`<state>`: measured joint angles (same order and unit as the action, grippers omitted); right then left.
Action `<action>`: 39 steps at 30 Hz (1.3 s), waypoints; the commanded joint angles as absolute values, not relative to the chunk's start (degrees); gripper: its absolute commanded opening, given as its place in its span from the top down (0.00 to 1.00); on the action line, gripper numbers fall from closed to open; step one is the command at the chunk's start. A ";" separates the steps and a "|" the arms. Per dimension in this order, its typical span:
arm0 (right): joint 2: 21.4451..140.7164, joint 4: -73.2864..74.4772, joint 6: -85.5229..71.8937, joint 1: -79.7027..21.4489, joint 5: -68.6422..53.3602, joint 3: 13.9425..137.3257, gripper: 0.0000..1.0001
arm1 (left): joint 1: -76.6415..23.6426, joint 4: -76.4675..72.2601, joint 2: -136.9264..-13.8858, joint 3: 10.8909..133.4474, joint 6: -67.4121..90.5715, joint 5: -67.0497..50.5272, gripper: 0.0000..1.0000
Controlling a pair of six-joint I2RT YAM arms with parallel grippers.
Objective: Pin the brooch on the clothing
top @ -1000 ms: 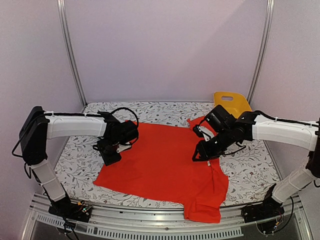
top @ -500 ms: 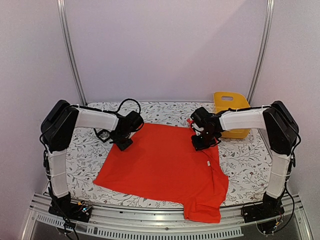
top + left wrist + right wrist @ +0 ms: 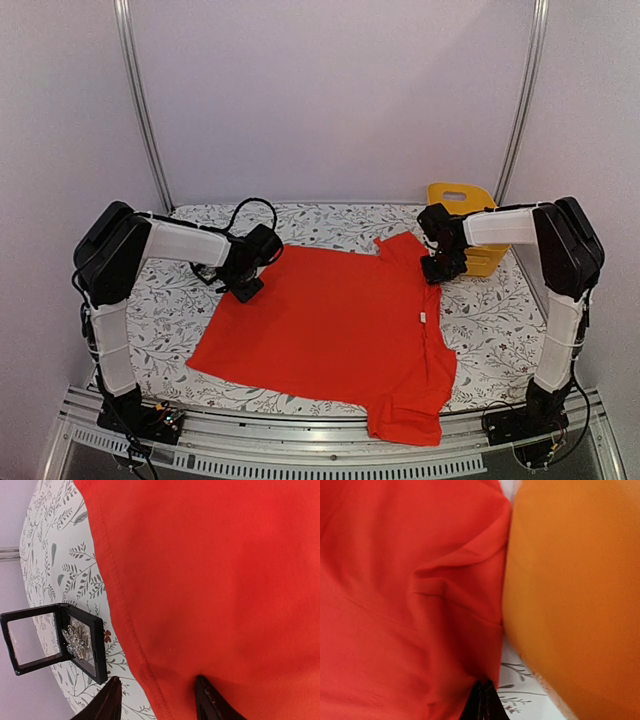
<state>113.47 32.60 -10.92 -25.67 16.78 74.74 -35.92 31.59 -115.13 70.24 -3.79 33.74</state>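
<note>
**Brooch lying in its open box, off the shirt's hem**

Brooch (image 3: 76,641) is glittering inside the small black display box (image 3: 99,652), whose clear lid is standing open. The box is resting on the flowered bench (image 3: 500,320) toward its left edge, near the hem of the red-orange T-shirt (image 3: 330,320) but not touching it. The shirt is lying spread over the middle of the bench, with one sleeve hanging at the near edge.

I am holding my left claw (image 3: 158,685) half open and empty. One finger is hovering over the bare bench cloth and the other over the red fabric, so the hem is running between them.

I am pressing my right claw (image 3: 483,699) together at the shirt's edge toward the far right corner. Creases in the cloth are running down to the tips, so I am pinching the fabric. The yellow basket (image 3: 570,580) is filling the view just beside that claw.
</note>
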 commanded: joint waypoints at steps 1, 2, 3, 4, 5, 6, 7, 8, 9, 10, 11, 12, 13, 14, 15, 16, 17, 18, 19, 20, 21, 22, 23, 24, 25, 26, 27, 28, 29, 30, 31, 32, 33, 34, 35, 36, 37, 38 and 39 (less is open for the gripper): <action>110.34 33.68 -8.96 -21.96 19.75 73.13 0.97 | -33.37 39.32 -122.60 66.49 -3.29 24.44 0.49; 109.90 33.66 -8.82 -21.32 19.77 72.93 0.97 | -33.32 40.29 -122.61 66.67 -3.05 24.34 0.49; 109.26 33.66 -8.60 -20.68 19.72 72.80 0.97 | -33.31 41.31 -122.52 66.70 -2.62 24.41 0.49; 108.88 33.72 -8.41 -20.15 19.55 72.73 0.97 | -33.31 42.48 -122.48 66.57 -2.26 24.62 0.49; 108.47 33.63 -8.15 -19.75 19.52 72.77 0.97 | -33.31 43.43 -122.32 66.31 -2.05 24.68 0.49; 108.26 33.66 -7.97 -19.37 19.51 72.82 0.97 | -33.31 44.29 -122.15 65.82 -1.82 25.12 0.49; 108.05 33.66 -7.60 -19.08 19.52 72.82 0.97 | -33.31 45.04 -121.90 65.17 -1.52 25.40 0.49; 107.98 33.75 -7.37 -18.85 19.44 72.86 0.97 | -33.31 45.49 -121.60 64.56 -1.32 25.46 0.49; 107.94 33.79 -7.03 -18.81 19.19 73.00 0.97 | -33.32 45.75 -121.18 63.87 -1.04 25.15 0.49; 107.89 33.90 -6.58 -18.81 18.25 73.30 0.97 | -33.31 45.65 -120.53 63.14 -0.92 24.51 0.49; 107.81 34.04 -6.13 -18.81 16.55 73.83 0.97 | -33.31 45.29 -119.74 62.38 -0.94 23.62 0.49; 107.56 34.28 -5.58 -18.92 15.22 74.44 0.97 | -33.35 45.05 -118.99 61.54 -0.93 22.96 0.49; 107.38 34.67 -5.42 -19.21 14.19 75.11 0.97 | -33.32 44.83 -118.40 60.92 -0.92 22.66 0.49; 107.04 34.90 -5.24 -19.83 13.30 75.76 0.97 | -33.21 45.04 -118.05 60.12 -0.78 22.68 0.49; 106.78 34.94 -4.85 -20.63 12.34 76.18 0.96 | -33.08 45.33 -117.88 59.65 -0.68 22.86 0.49; 106.44 34.71 -4.57 -21.47 10.79 76.46 0.94 | -32.93 45.55 -117.79 59.30 -0.48 23.07 0.49; 105.92 34.42 -4.05 -22.05 8.90 76.54 0.90 | -32.61 45.88 -117.85 58.98 -0.31 23.07 0.50; 105.65 34.37 -3.96 -22.38 6.92 76.67 0.87 | -32.54 46.14 -117.86 58.90 -0.24 23.01 0.50; 105.43 34.14 -4.35 -22.41 5.04 76.68 0.86 | -32.54 46.22 -117.63 59.12 -0.26 22.54 0.50; 105.26 33.80 -4.71 -22.48 3.43 76.57 0.84 | -32.53 46.23 -117.23 59.66 -0.20 21.51 0.50; 105.09 33.32 -5.27 -22.54 2.46 76.41 0.82 | -32.60 46.11 -116.68 60.39 -0.29 20.43 0.50; 105.04 32.78 -5.70 -22.58 1.06 76.19 0.80 | -32.66 45.93 -115.99 61.45 -0.72 19.53 0.50; 105.03 32.18 -5.97 -22.68 -1.03 76.00 0.76 | -32.66 45.76 -115.25 62.80 -1.34 18.80 0.50; 105.19 31.87 -6.02 -22.82 -2.81 75.87 0.72 | -32.61 45.59 -114.39 64.39 -2.12 18.12 0.50; 105.44 31.79 -6.05 -23.03 -4.04 75.90 0.68 | -32.61 45.16 -113.62 66.42 -3.15 17.32 0.50; 106.01 32.11 -6.00 -23.23 -4.69 76.06 0.65 | -32.56 44.71 -112.89 68.55 -4.05 16.77 0.50; 106.53 32.47 -6.05 -23.33 -4.74 76.17 0.61 | -32.51 44.11 -112.52 71.17 -4.79 16.44 0.50; 107.40 32.78 -6.23 -23.37 -4.44 76.27 0.58 | -32.40 43.38 -112.27 73.74 -5.56 16.36 0.49; 108.11 33.12 -6.51 -23.38 -3.56 76.29 0.56 | -32.31 42.44 -112.45 76.11 -6.20 16.70 0.49; 108.63 33.44 -6.84 -23.38 -2.35 76.31 0.53 | -32.10 41.12 -112.92 78.42 -6.88 17.41 0.48; 109.30 33.81 -7.37 -23.38 -1.07 76.37 0.52 | -31.86 40.12 -113.88 80.28 -7.64 18.14 0.48; 109.64 34.05 -7.64 -23.40 -0.40 76.38 0.51 | -31.44 39.34 -115.08 82.40 -8.06 18.81 0.48; 110.03 34.32 -8.00 -23.40 1.47 76.45 0.51 | -31.04 38.84 -116.78 84.41 -8.26 19.81 0.48; 110.24 34.39 -8.13 -23.43 1.27 76.40 0.51 | -30.57 38.59 -118.58 86.30 -8.51 20.64 0.49; 110.49 34.26 -8.17 -23.46 0.68 76.27 0.52 | -30.08 38.63 -120.32 88.73 -8.63 21.28 0.49; 110.55 33.96 -8.17 -23.55 -1.56 76.14 0.54 | -29.72 38.73 -121.93 90.31 -8.73 22.13 0.49; 110.63 33.68 -8.24 -23.70 -2.79 76.12 0.55 | -29.24 38.43 -123.26 91.43 -8.74 22.86 0.49; 110.85 33.43 -8.26 -23.87 -3.31 76.11 0.57 | -28.74 37.39 -124.45 92.23 -8.76 23.22 0.49; 110.99 33.31 -8.30 -24.07 -3.56 76.19 0.58 | -28.21 36.49 -125.45 92.74 -8.81 23.49 0.50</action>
